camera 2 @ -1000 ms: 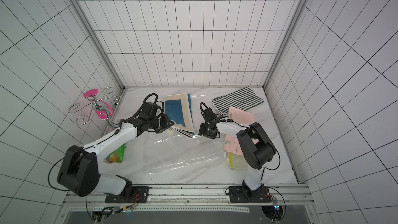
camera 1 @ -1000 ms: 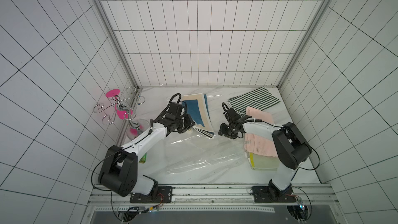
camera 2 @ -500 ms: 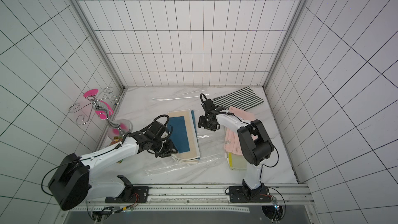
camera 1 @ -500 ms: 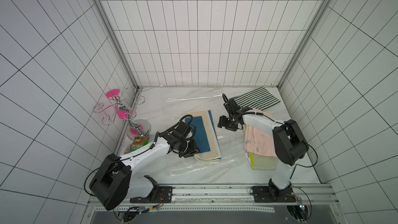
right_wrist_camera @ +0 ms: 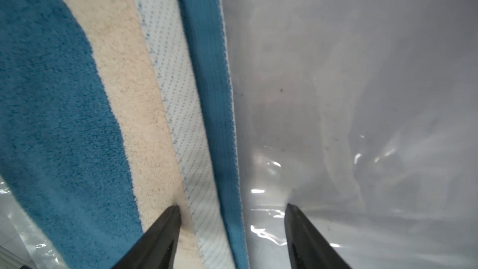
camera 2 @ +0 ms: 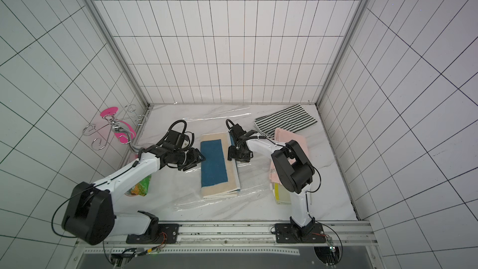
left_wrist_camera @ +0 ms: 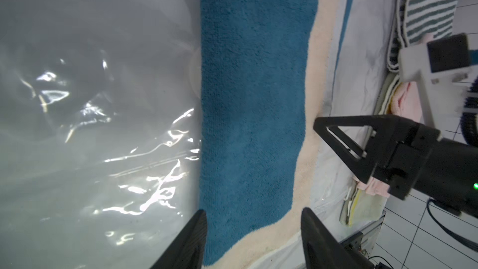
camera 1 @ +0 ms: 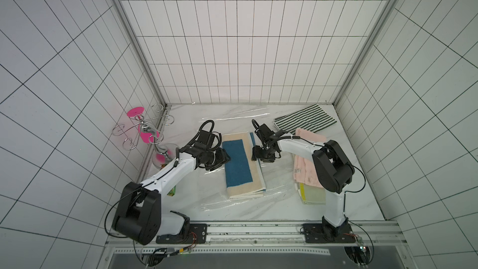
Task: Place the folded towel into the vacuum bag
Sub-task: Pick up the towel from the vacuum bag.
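Towel (camera 1: 241, 166) lies flat mid-table, inside the outline of the bag (camera 1: 227, 203) — clear film shows past its near end, its far end and both long sides. Whether it sits inside the bag or only on top of it, I cannot tell. No glare crosses the pile in either wrist view, which hints that no film covers it.

Left gripper (camera 1: 223, 159) is at the towel's left long edge, jaws apart, holding nothing. In the left wrist view its tips straddle the line where the blue panel meets the film. Right gripper (camera 1: 258, 154) is at the opposite edge, jaws also apart. One fingertip (right_wrist_camera: 173, 210) touches the beige border; the other hangs over bare film.

Judgement: the two flank the towel to square or steady it by its edges, while its weight pins the slippery film flat. This reads as a release or as the set-up for a regrip; either fits. The bag's mouth is not located in these views.

Other stock is off to the right, apparently outside the bag — striped towel (camera 1: 305, 121) at the far corner, pink towel (camera 1: 309, 163) on a yellow-green fold (camera 1: 313, 194) under the right arm.
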Tool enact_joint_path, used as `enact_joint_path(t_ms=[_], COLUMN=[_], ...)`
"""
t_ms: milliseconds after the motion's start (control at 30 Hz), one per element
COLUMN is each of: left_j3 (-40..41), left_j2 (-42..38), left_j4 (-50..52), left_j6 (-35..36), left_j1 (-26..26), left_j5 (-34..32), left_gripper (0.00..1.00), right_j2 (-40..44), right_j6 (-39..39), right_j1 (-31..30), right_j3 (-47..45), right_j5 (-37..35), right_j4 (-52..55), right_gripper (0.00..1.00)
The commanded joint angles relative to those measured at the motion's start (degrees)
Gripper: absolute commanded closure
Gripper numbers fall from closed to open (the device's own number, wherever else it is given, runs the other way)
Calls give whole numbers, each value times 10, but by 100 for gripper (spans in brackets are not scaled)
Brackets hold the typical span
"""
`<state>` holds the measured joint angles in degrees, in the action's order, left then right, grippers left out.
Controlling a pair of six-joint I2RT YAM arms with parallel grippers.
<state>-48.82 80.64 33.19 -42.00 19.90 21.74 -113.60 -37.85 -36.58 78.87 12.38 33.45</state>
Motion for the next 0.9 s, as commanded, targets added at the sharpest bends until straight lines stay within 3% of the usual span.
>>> enact_joint_path(t_ms=[0,267,500,767,867], left_j3=[27,56,39,30,20], left_j2=[34,85,96,53,62], left_j4=[-87,-142,-171,-135,-100], left_j6=[-9,-24,-31,-29,-18], left_j1=[2,29,53,82,82], left_j5=[6,22,22,-27,-39], left_gripper=[43,50,69,73,74], right_j2=[-18,-20,7,38,38], right_j6=[-26,-47,-39,-44,-47], right_j1=[-7,-8,-19,-69,-91], right_j3=[35,24,38,63,79], right_j5=[9,50,83,37,-12], right_j4=[13,-30,-34,8,27], right_gripper=[39,66,89,90,90])
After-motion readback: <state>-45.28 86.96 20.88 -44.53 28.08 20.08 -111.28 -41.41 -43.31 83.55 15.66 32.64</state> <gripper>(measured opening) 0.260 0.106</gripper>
